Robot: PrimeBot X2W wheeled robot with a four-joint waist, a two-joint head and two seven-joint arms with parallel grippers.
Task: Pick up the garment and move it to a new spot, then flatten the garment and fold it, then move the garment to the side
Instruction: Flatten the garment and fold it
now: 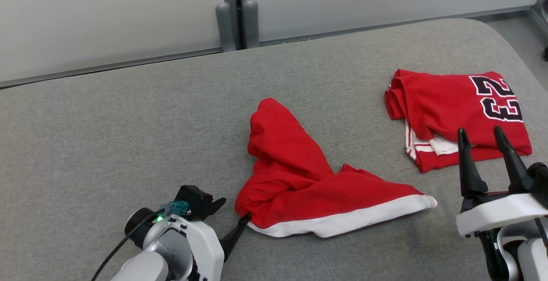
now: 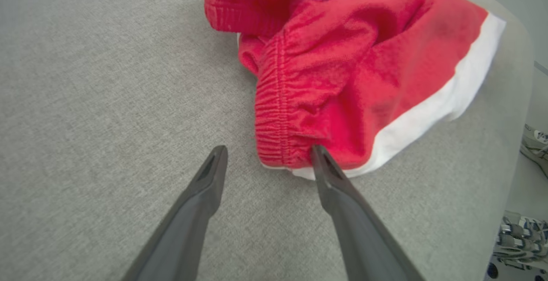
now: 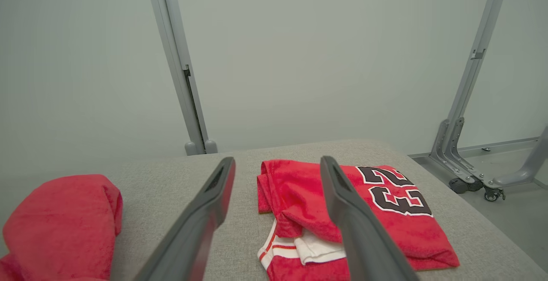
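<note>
The garment (image 1: 299, 178) is a pair of red shorts with a white hem, lying crumpled in the middle of the grey padded table (image 1: 128, 122). My left gripper (image 1: 234, 210) is open, low over the table at the shorts' near left corner. In the left wrist view the elastic waistband of the garment (image 2: 342, 58) reaches between the spread tips of the left gripper (image 2: 269, 150), and one fingertip (image 2: 319, 154) touches the fabric. My right gripper (image 1: 479, 131) is open and empty, held above the table's right side. The right wrist view shows the right gripper (image 3: 278, 161) and the garment (image 3: 60, 216) at the lower left.
A folded red jersey (image 1: 454, 101) with a black number lies at the table's right, just beyond the right gripper; in the right wrist view the jersey (image 3: 308, 191) sits between its fingers. Grey wall panels and a post (image 1: 237, 15) stand behind. Shoes (image 2: 533, 141) show on the floor.
</note>
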